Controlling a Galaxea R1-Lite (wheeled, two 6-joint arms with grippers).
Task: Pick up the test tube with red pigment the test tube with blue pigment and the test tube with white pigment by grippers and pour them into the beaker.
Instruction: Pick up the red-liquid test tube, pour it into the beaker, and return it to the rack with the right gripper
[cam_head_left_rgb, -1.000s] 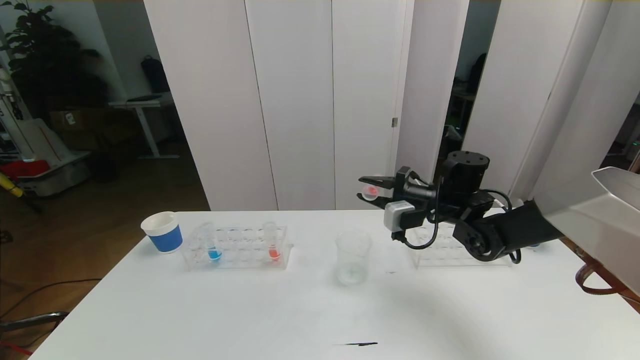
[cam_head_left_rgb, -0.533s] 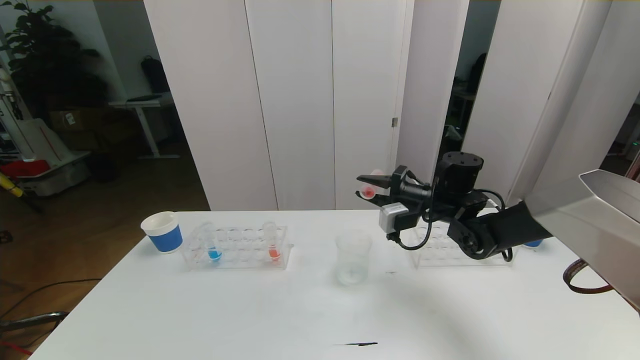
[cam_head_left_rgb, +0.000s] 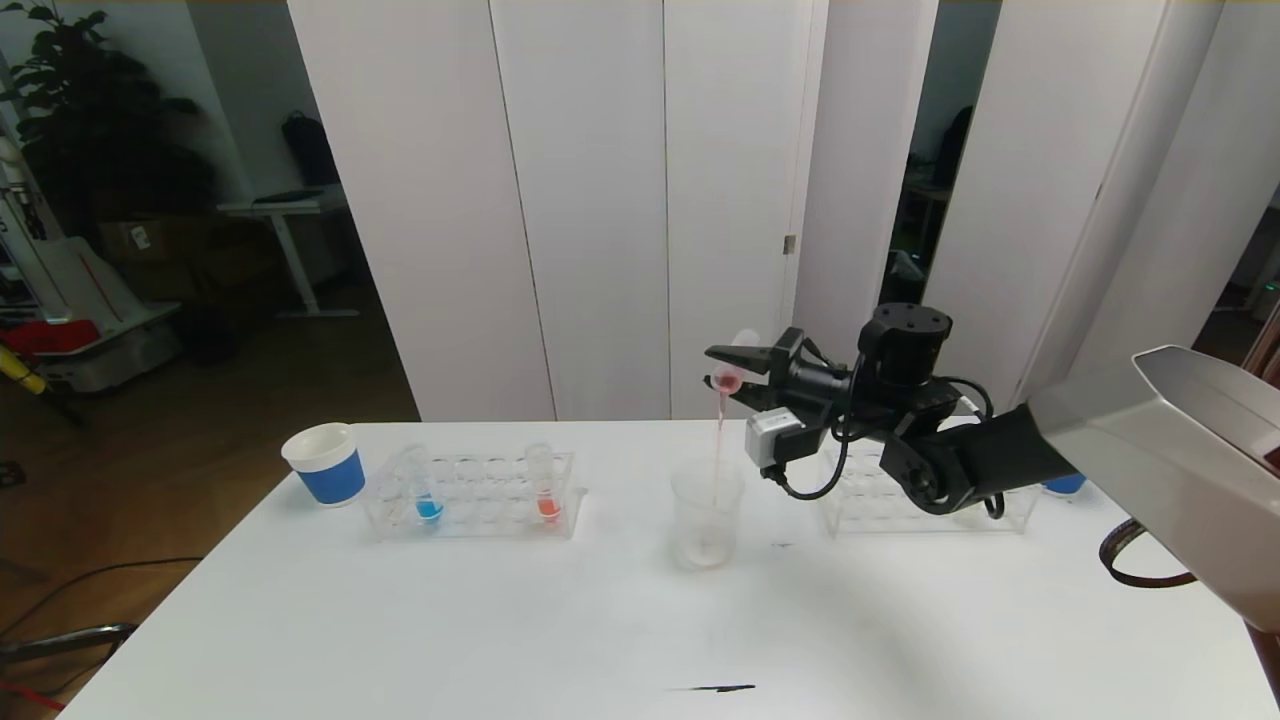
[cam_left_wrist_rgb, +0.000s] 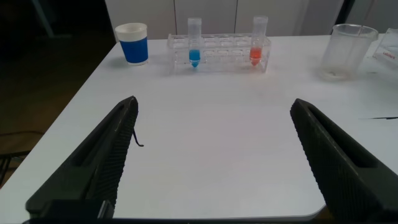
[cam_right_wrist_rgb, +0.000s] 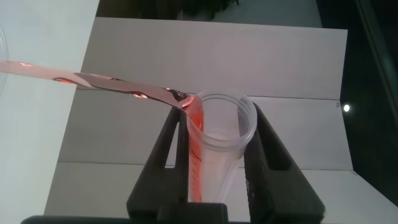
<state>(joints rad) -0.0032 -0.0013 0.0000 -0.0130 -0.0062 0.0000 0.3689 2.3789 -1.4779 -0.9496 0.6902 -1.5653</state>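
Beaker (cam_head_left_rgb: 706, 520) at the middle of the white surface (cam_head_left_rgb: 640, 620) takes a thin red stream from a tipped red tube (cam_head_left_rgb: 730, 377), which sits clamped between the closed fingers of the right gripper (cam_head_left_rgb: 728, 375), directly above the beaker's mouth. In the right wrist view the tube (cam_right_wrist_rgb: 214, 149) lies pinched between both fingers (cam_right_wrist_rgb: 165, 155), red liquid running off its lip. The left gripper (cam_left_wrist_rgb: 211, 155) hangs low over the near edge of the surface with its fingers spread wide and nothing between them, well apart from the beaker (cam_left_wrist_rgb: 346, 51).

Two clear racks stand on the surface. The left rack (cam_head_left_rgb: 470, 495) holds two tubes, the blue tube (cam_head_left_rgb: 425, 490) toward its left end and a second red tube (cam_head_left_rgb: 543, 485) toward its right end. The right rack (cam_head_left_rgb: 925, 500) is largely hidden behind the right arm, so its contents cannot be told.

Two blue-and-white paper cups flank the racks: one cup (cam_head_left_rgb: 325, 463) just left of the left rack, another (cam_head_left_rgb: 1062, 485) only partly visible past the right arm. A small dark mark (cam_head_left_rgb: 712, 688) lies near the front edge.
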